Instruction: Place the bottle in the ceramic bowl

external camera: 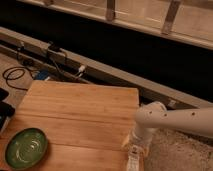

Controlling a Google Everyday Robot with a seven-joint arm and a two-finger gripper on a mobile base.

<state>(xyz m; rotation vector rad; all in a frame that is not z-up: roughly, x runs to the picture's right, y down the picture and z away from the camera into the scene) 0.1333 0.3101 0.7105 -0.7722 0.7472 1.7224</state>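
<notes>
Behind the table (85, 115) ran a long dark wall with a pale ledge (115, 75) along its foot, and black cables (17, 75) lay looped on the floor past the table's far left corner. The table top was made of warm, honey-coloured wooden planks with a fine straight grain running across its width, flat and matte, its edges square. Off the table's right side the floor (180, 155) looked speckled and coarse, grey and pale.

The ceramic bowl (25, 148) sat on the table's near left corner. It was round and shallow, glossy green with lighter swirls of reflection inside and a darker rim.

A smooth, white, tube-shaped arm (175, 120) reached in from beyond the table's right side and bent downward at a rounded joint over the table's near right edge. The gripper (135, 147) hung below that joint, just above the table's near right corner. How wide it stood, and whether it held anything, could not be told from this view.

The bottle (133, 162) was at that same near right corner of the table, directly under the gripper and well apart from the bowl across the table's width. It showed as a slim, whitish, pale-labelled shape. Its long axis seemed to run up and down in the view, one end towards the gripper and the other cut off by the bottom edge; whether it stood upright on the table or lay along it was not clear.
</notes>
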